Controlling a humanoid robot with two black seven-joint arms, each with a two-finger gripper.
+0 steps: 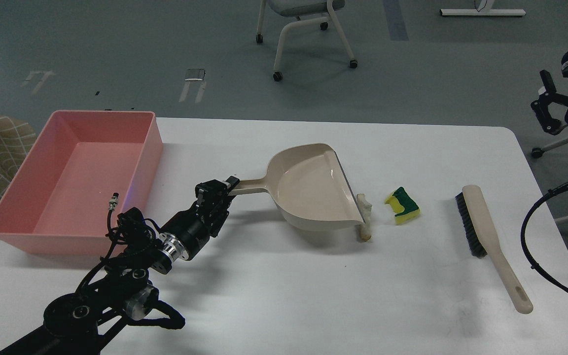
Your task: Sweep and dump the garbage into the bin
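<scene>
White table (313, 296) bears a salmon-pink bin (74, 177) at left. Left gripper (222, 192) clasps the beige dustpan (308, 187) by its handle. Brush (491, 241) lies right; right gripper at the top right edge of view. Sponge (402, 205) nearby, bread slice (364, 217) touching the dustpan lip.

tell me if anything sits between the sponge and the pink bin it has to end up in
Yes. The dustpan is held tilted between the sponge and the bin, its open edge facing the sponge. The bread slice rests against that edge. The left gripper is at the dustpan handle.
</scene>
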